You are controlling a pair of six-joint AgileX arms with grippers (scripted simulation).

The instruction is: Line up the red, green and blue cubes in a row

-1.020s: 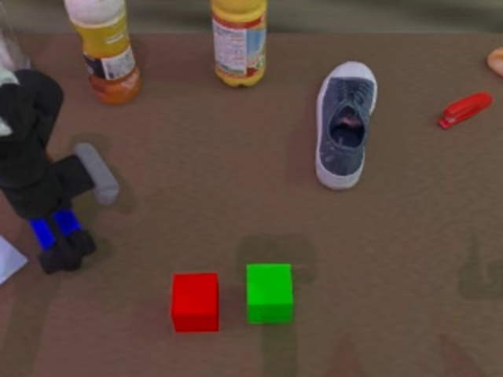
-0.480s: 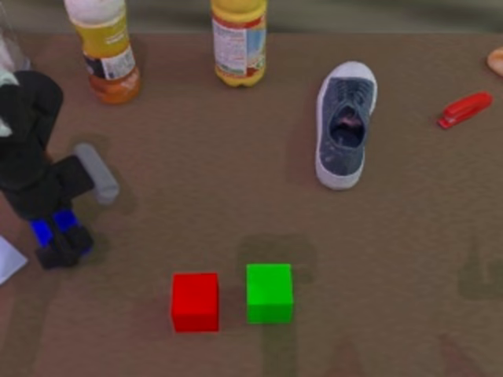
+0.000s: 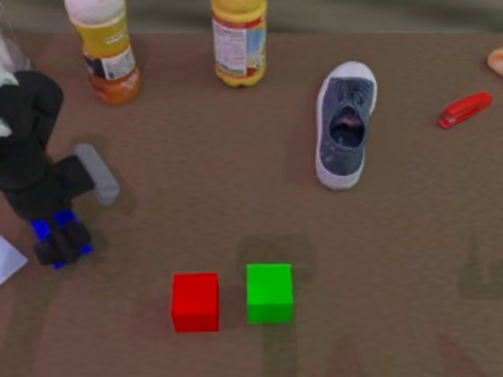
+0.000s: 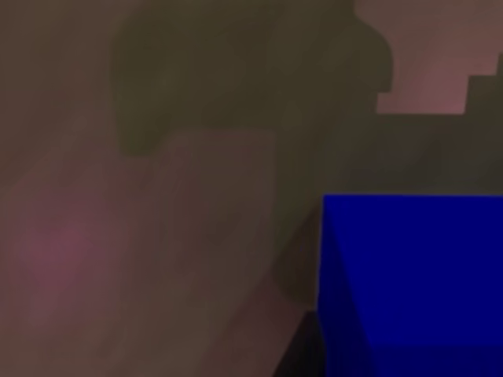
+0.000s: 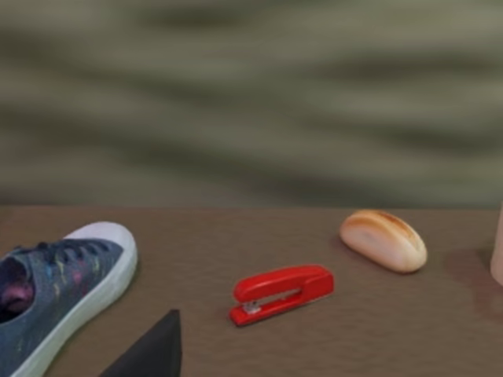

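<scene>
The red cube (image 3: 195, 301) and the green cube (image 3: 269, 292) sit side by side near the table's front, a small gap between them. The blue cube (image 3: 65, 219) lies at the far left, mostly covered by my left gripper (image 3: 61, 245), which is down over it and shut on it. In the left wrist view the blue cube (image 4: 416, 283) fills the lower corner with a dark finger (image 4: 302, 353) against its side. My right arm is parked out of the top view; only one finger (image 5: 157, 353) shows in its wrist view, with nothing by it.
Two bottles (image 3: 106, 47) (image 3: 239, 39) stand at the back. A grey shoe (image 3: 344, 124), a red stapler (image 3: 464, 109) and a bread roll (image 5: 383, 239) lie at the right. A grey cylinder (image 3: 96, 173) is part of my left gripper. White paper (image 3: 8, 259) pokes in at the left edge.
My left gripper has shifted slightly left and settled lower over the blue cube, and more blue shows around its fingers. The red and green cubes have not moved.
</scene>
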